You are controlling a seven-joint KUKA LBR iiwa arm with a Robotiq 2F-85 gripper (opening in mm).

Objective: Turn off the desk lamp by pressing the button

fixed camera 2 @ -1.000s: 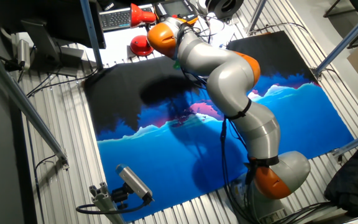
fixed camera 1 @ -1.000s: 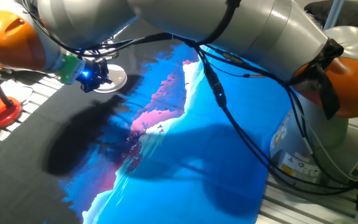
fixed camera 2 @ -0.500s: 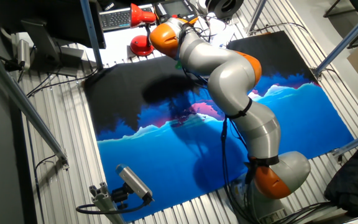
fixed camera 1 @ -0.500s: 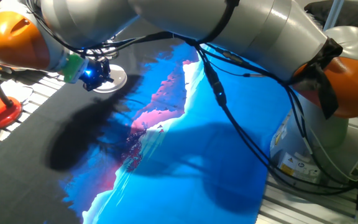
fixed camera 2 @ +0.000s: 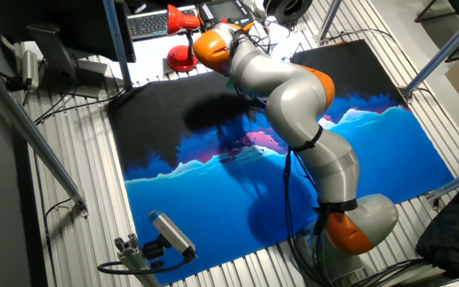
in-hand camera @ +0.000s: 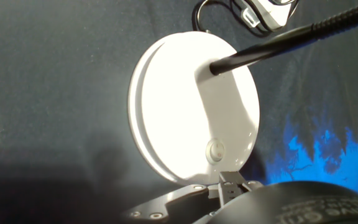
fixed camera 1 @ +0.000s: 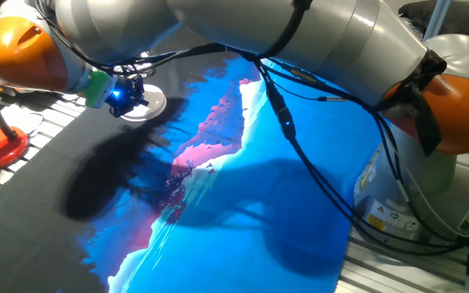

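Desk lamp (in-hand camera: 185, 118) sits on the black cloth (in-hand camera: 55, 93): flat round white disc base, brightly lit, dark stem slanting up-right, small round button (in-hand camera: 215, 150) near the gripper (in-hand camera: 230, 185). Finger state: shut, holding nothing.

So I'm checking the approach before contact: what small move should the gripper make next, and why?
Probably a short push straight ahead onto the button. In the hand view the gripper sits just short of it, nearly in line, on the desk lamp's white base, and the base is brightly lit, so the lamp seems on.
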